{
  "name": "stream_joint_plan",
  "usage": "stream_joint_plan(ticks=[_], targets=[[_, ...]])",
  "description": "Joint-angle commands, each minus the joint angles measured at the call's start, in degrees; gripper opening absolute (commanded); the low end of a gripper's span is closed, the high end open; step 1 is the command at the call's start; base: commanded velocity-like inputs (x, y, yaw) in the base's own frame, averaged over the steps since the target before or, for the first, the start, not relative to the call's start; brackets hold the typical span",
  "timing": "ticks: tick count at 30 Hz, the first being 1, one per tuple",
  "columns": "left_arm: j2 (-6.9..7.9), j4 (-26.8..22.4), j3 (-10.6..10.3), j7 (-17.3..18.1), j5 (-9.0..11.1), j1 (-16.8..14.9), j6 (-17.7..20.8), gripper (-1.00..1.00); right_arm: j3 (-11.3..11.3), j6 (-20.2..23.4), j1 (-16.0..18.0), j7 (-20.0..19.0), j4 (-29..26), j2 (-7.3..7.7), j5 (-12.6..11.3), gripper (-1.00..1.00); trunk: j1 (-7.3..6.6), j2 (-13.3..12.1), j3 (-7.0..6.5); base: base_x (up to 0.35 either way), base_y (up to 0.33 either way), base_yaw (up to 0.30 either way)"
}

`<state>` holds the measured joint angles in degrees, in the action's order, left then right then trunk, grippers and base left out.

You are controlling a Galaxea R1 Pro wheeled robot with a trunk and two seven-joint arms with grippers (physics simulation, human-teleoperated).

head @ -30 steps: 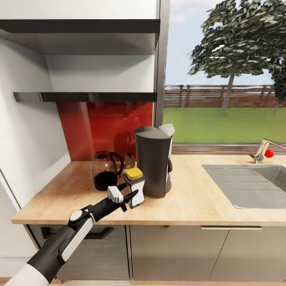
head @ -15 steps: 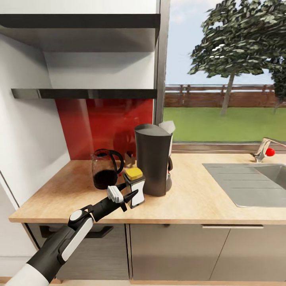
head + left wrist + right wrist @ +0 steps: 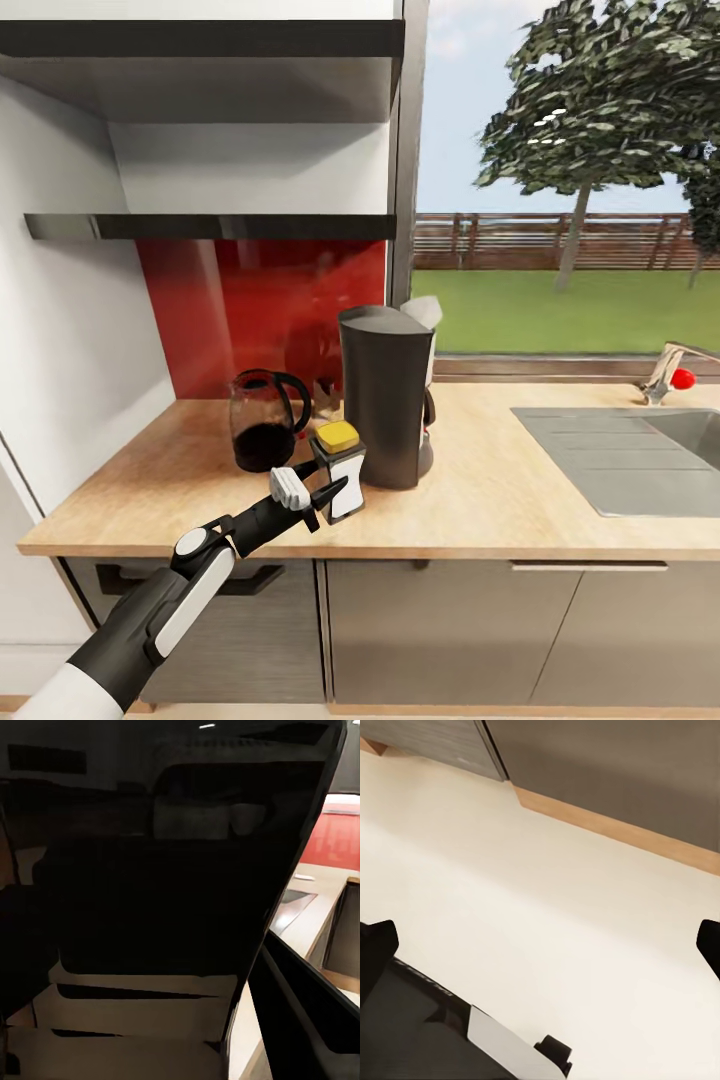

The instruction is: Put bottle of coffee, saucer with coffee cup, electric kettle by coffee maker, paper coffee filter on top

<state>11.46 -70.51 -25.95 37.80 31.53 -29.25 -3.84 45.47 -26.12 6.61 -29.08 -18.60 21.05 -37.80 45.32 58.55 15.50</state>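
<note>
A kitchen scene seen from the robot's head. A long beige wood-grain tabletop (image 3: 500,500) runs across the view over grey cabinet fronts (image 3: 430,630), with a steel sink (image 3: 640,455) set into it on the right and a tap with a red knob (image 3: 668,378) behind the sink. Near the middle stands the coffee maker (image 3: 385,395), tall and dark grey, with a white paper coffee filter (image 3: 422,312) poking up at its top. To its left, near the red wall panel (image 3: 260,310), sits the electric kettle (image 3: 262,420), rounded smoky glass with a black looped handle.

Just in front of the coffee maker's lower left corner is the bottle of coffee (image 3: 340,470), a dark jar with a yellow cap and white label. It appears to tilt slightly; whether its base touches the tabletop is hard to tell. The left tool (image 3: 318,492) reaches in from the lower left, its two fingers closed around the jar's lower body. In the left wrist view a dark glossy surface sits close to the lens.

Above, the thin dark kitchen shelf (image 3: 210,226) juts from the wall.

The right wrist view looks down at pale floor (image 3: 540,900); the right tool's dark fingertips (image 3: 375,949) sit far apart at the picture's edges, holding nothing.
</note>
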Motion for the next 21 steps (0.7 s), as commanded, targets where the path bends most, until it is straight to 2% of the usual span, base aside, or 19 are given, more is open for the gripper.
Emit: stream_joint_plan(ticks=[1, 21], targets=[[0.06, 0.03, -0.16, 0.08, 0.27, -0.08, -0.29, -1.0, 0.41, -0.16, 0.07, -0.18, 0.03, 0.04, -0.61, 1.0, 0.23, 0.47, 0.26, 0.0, 0.0, 0.0], [0.06, 0.03, -0.15, 0.08, 0.24, -0.07, -0.29, -1.0, 0.41, -0.16, 0.08, -0.18, 0.06, 0.07, -0.61, 1.0, 4.62, 8.49, 3.85, 0.0, 0.0, 0.0]])
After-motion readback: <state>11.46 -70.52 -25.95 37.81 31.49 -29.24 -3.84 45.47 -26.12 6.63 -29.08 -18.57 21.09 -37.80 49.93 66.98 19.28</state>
